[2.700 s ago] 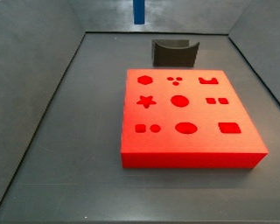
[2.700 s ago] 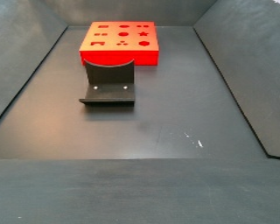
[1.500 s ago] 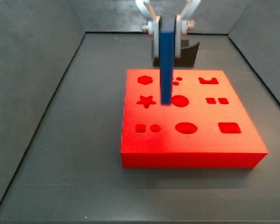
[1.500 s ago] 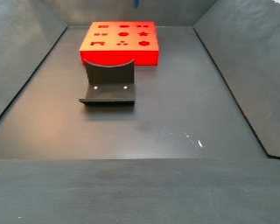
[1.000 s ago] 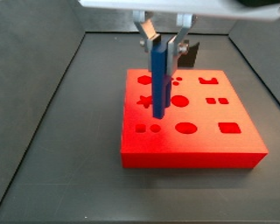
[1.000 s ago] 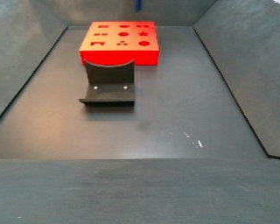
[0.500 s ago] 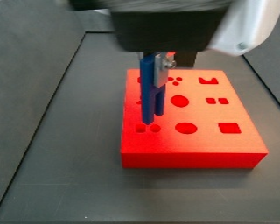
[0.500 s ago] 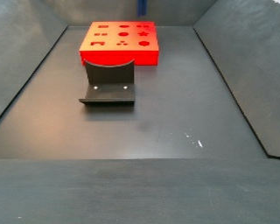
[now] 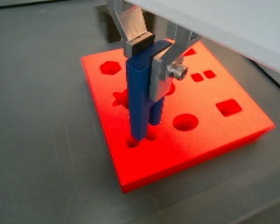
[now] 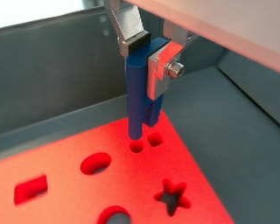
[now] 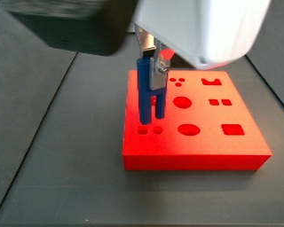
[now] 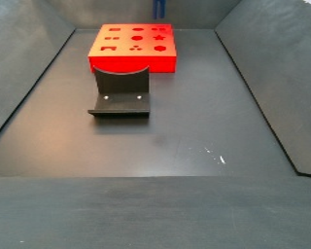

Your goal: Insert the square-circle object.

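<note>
The pincer (image 9: 152, 54) hung above the red board (image 9: 224, 131), its flat silver fingers (image 10: 129, 28) pinching the upper part of the blue bar (image 9: 140, 92). The bar stood upright below the fingers, and its two parallel prongs pointed down at a pair of small cut-outs (image 10: 145, 143), a square and a circle side by side near the board's edge. In a wrist view the prong tips (image 10: 142, 131) sat just above those holes; whether they had entered could not be told. In a side view the bar (image 11: 148, 89) showed against the board (image 11: 216, 146), with the arm's bulky housing filling the top of the picture.

The board lay flat on a dark grey desk (image 11: 61, 160) with raised grey walls around it. It was a smooth, thick red block pierced by star, circle, square and other shaped holes. In a side view a dark curved stand (image 12: 120, 97) stood just beside the board (image 12: 135, 49), on the matte desk (image 12: 158, 165).
</note>
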